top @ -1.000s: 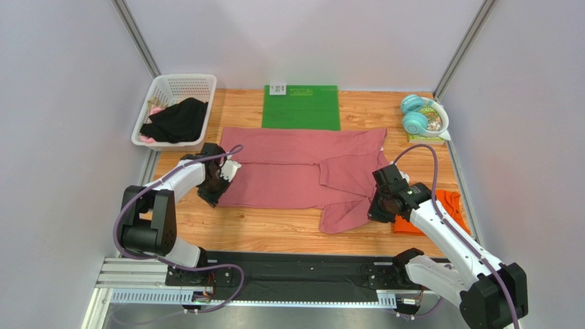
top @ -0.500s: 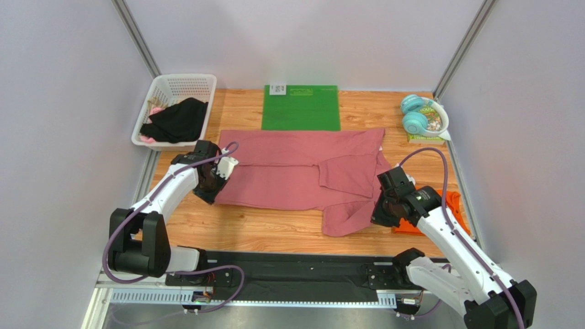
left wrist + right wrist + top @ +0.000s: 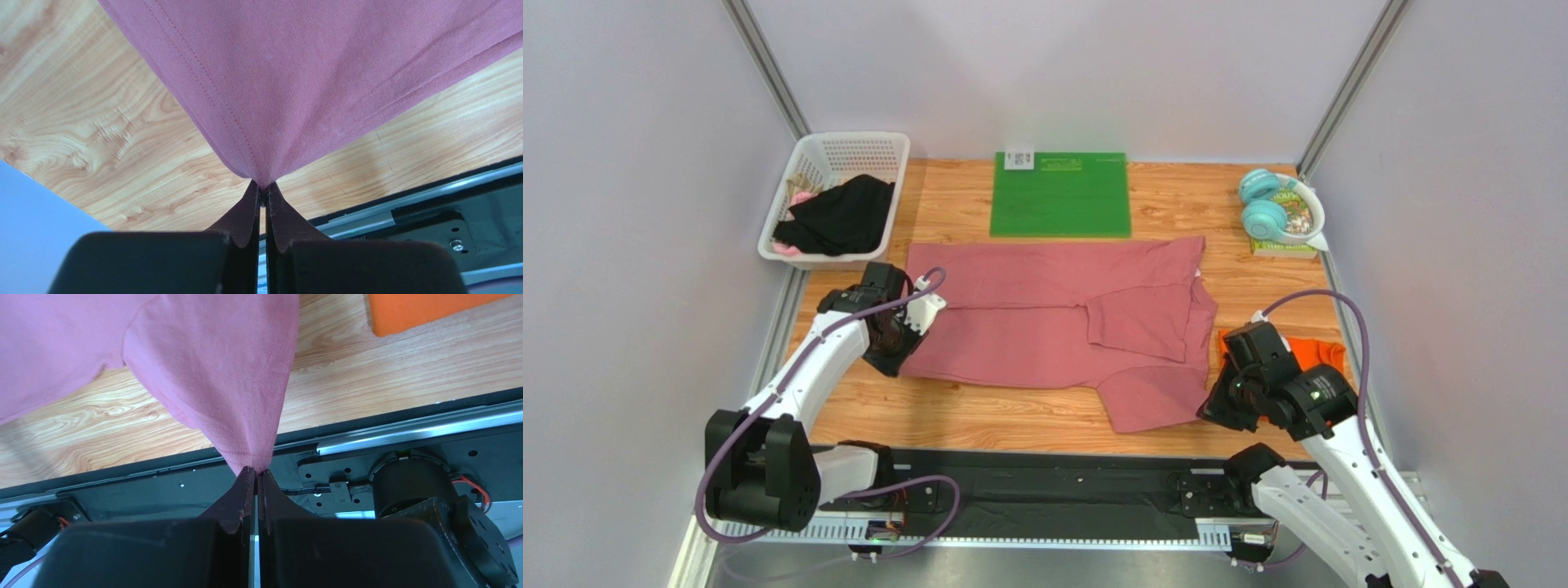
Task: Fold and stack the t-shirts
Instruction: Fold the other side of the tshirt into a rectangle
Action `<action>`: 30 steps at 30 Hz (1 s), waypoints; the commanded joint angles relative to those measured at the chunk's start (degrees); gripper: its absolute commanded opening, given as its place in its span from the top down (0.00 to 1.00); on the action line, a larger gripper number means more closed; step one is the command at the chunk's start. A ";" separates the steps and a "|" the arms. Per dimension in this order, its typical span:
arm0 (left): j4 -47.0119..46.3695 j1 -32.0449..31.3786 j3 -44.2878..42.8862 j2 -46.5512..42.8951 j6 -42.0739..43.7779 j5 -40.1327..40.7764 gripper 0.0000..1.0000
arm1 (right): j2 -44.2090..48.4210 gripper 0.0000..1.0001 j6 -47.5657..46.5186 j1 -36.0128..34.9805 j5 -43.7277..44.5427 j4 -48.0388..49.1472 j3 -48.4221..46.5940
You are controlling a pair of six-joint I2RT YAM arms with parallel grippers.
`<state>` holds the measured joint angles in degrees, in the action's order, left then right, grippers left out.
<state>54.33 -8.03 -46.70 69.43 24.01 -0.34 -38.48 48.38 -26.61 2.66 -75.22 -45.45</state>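
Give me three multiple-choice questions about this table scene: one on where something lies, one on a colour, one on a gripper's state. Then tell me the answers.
1. Where does the flat green rectangular mat lie?
A. Under the orange t-shirt
B. At the far edge of the wooden table, beyond the dusty rose-pink cloth t-shirt
C. Beside the arm bases

2. What colour is the crumpled cloth lying uppermost in the white plastic basket?
A. Orange
B. Green
C. Black

3. What state is the left gripper in?
A. Shut on a corner of that t-shirt
B. Open above bare wood
C. Shut on the headphones

Answers:
1 B: the top view shows the mat past the shirt's far edge.
2 C: black fabric lies over the basket's contents.
3 A: the left wrist view shows its fingers pinching a pink corner.
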 commanded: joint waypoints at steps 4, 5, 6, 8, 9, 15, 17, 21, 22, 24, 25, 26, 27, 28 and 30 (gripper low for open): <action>2.98 0.56 0.47 -3.16 2.27 0.16 1.00 | 5.16 1.00 3.21 -0.46 -3.97 -9.58 -4.38; 3.24 0.56 0.29 -3.16 2.36 0.16 1.00 | 5.34 1.00 3.30 -0.55 -4.23 -10.12 -4.90; 3.42 0.56 0.12 -3.16 2.44 0.16 1.00 | 5.52 1.00 3.30 -0.46 -4.06 -10.56 -5.26; 3.51 0.56 -0.58 -3.07 2.53 0.16 1.00 | 5.61 1.00 3.04 -0.55 -3.19 -11.17 -6.05; 3.68 0.56 -0.94 -3.07 2.45 0.08 1.00 | 5.52 1.00 2.95 -0.55 -2.92 -11.26 -7.18; 3.60 0.56 -5.24 -1.40 2.88 2.08 1.00 | 1.04 1.00 1.46 -0.55 1.65 -10.04 -13.95; 3.16 0.56 -7.87 0.43 3.15 2.71 1.00 | -1.50 1.00 0.14 -0.55 3.40 -9.07 -16.50; 2.28 0.65 -12.53 4.48 3.94 3.67 1.00 | -6.50 1.00 -1.97 -0.46 6.56 -6.70 -19.23; 2.10 0.65 -14.19 5.44 4.03 3.77 1.00 | -7.39 1.00 -3.11 -0.46 7.27 -5.56 -20.45; 1.57 0.65 -15.70 8.17 4.29 4.29 1.00 | -9.93 1.00 -3.90 -0.37 9.64 -4.50 -21.60; 1.22 0.74 -16.92 8.87 4.55 4.47 1.00 | -10.91 1.00 -4.34 -0.28 10.26 -3.45 -22.22; 0.53 0.74 -17.46 10.54 4.64 4.64 1.00 | -11.79 1.00 -5.22 0.15 10.87 -3.01 -23.18; 0.26 0.82 -18.07 11.42 4.82 4.91 1.00 | -13.62 1.00 -5.84 0.42 10.88 -2.39 -23.71; 0.08 0.83 -19.12 12.30 4.99 5.08 1.00 | -14.42 1.00 -6.19 0.77 10.79 -1.17 -24.15; -0.45 1.00 -20.10 14.68 5.17 5.52 1.00 | -16.53 1.00 -7.59 2.17 10.70 0.07 -25.38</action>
<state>55.70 -7.70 -63.55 81.23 27.42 3.57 -52.58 44.56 -26.22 10.41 -77.21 -67.05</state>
